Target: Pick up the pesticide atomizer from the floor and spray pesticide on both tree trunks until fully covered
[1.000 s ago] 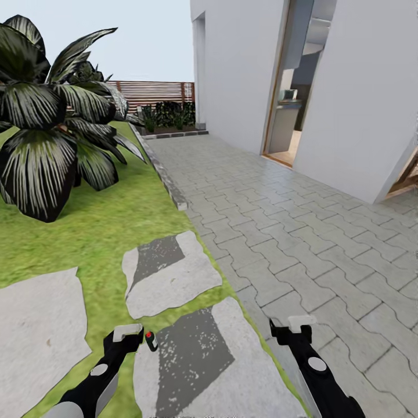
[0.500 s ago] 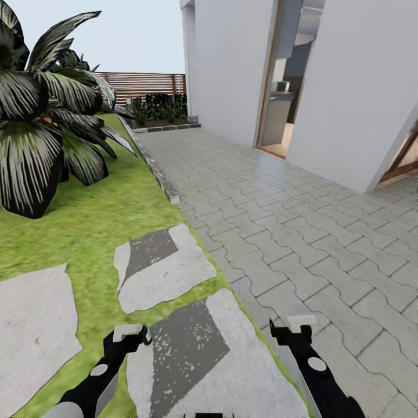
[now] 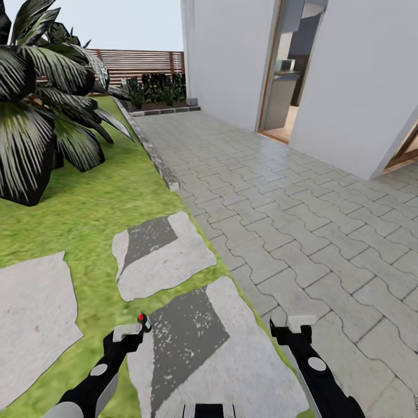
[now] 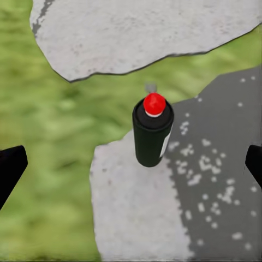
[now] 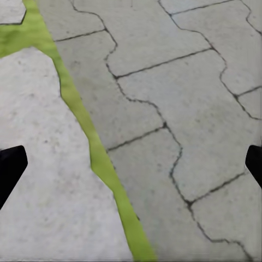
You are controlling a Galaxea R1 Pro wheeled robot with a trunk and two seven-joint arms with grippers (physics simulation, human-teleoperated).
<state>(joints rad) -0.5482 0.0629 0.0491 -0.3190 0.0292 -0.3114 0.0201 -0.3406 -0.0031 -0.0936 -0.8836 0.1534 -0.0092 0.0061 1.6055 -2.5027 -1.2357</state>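
The left gripper (image 4: 131, 164) has its jaws wide apart and empty, the dark fingertips showing at the two side edges of the left wrist view with the pesticide atomizer (image 4: 153, 131) standing upright between them, well clear of either finger. The atomizer is a dark green can with a red cap, resting at the edge of a stepping stone (image 4: 164, 207) where grass meets it; in the head view only its red cap (image 3: 141, 317) peeks out at the lower left, just above the left gripper (image 3: 128, 332). The right gripper (image 5: 131, 164) is likewise spread open with nothing in it, hanging over the seam between a stepping stone and the grey paving (image 5: 180, 98). By my reading the task has barely begun: the can is lined up but not grasped, and spraying both trunks is still to come. A palm (image 3: 40, 104) fills the upper left, before a slat fence (image 3: 139, 61).
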